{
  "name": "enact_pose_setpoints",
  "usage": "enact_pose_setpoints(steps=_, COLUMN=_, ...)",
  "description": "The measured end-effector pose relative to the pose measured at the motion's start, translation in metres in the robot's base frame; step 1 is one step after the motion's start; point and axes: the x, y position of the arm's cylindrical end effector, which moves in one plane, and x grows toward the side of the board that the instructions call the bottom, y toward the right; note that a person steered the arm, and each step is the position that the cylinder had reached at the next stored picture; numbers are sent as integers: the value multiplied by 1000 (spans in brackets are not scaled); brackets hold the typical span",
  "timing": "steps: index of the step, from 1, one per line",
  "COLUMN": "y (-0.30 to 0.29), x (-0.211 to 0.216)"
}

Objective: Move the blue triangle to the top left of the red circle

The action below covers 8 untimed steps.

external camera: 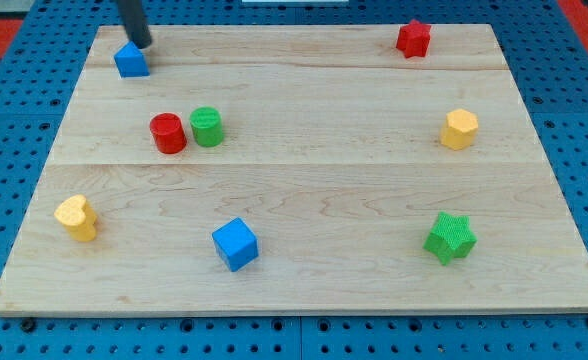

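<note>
The blue triangle [131, 60] sits near the board's top left corner. The red circle [167, 133] stands below it and slightly to the right, touching or nearly touching the green circle [206, 127] on its right. My tip [142, 44] is just above and right of the blue triangle, close to or touching its upper edge. The rod comes down from the view's top.
A red star [412, 39] is at the top right, a yellow hexagon [459, 129] at the right, a green star [449, 238] at the bottom right, a blue cube [235, 244] at the bottom centre, and a yellow heart [76, 217] at the left. The wooden board [304, 190] lies on a blue pegboard.
</note>
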Motion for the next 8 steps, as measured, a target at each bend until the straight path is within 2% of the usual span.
enact_pose_setpoints(steps=1, y=-4, x=11)
enact_pose_setpoints(steps=2, y=-36, x=-18)
enact_pose_setpoints(steps=3, y=-76, x=-7)
enact_pose_setpoints(steps=4, y=-55, x=18)
enact_pose_setpoints(steps=5, y=4, x=19)
enact_pose_setpoints(steps=6, y=12, x=58)
enact_pose_setpoints(steps=7, y=-23, x=73)
enact_pose_setpoints(steps=8, y=-25, x=73)
